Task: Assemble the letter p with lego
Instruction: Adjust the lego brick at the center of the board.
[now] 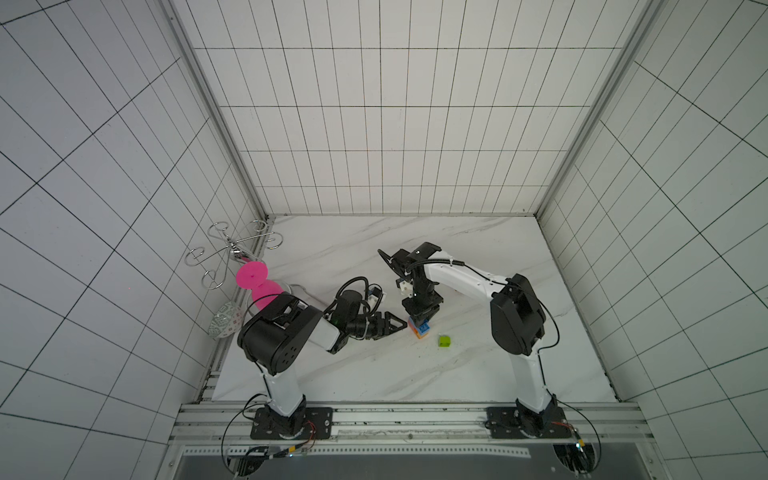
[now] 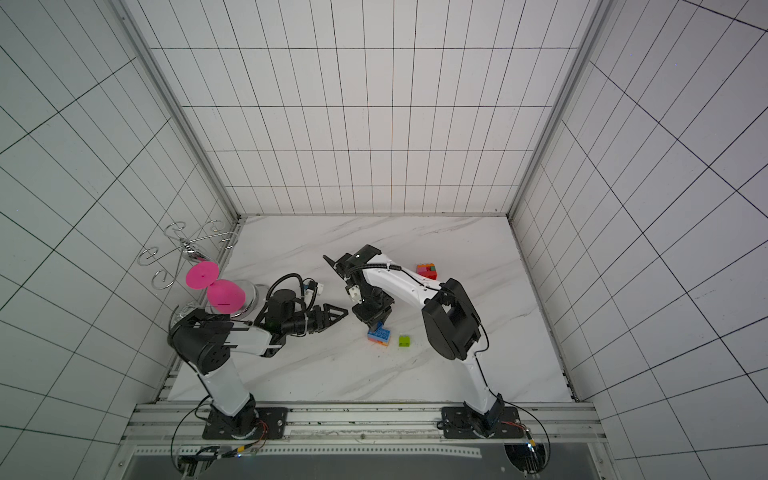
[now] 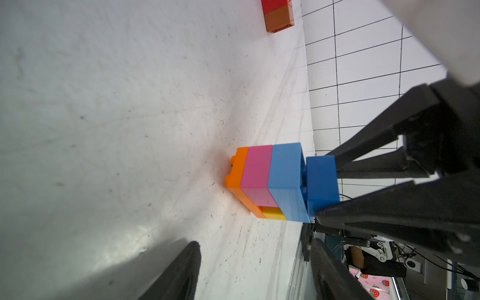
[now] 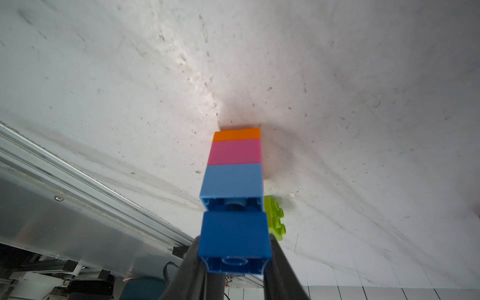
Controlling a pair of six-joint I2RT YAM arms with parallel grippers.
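Right gripper [image 4: 233,257] clamps blue brick [image 4: 235,233] atop stack [image 4: 233,166], mid table [image 1: 374,374]; seam looks not fully seated. Left gripper [image 3: 257,245] gapes empty just beside stack. You should brace the stack with it, then press straight down, no twist.

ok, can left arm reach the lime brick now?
Probably not straight: the brick stack, with the right jaws clamped on its dark blue brick, stands between the left jaws and the lime brick.

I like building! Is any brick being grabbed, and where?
The right gripper pinches the dark blue brick by two opposite sides; the left gripper holds nothing.
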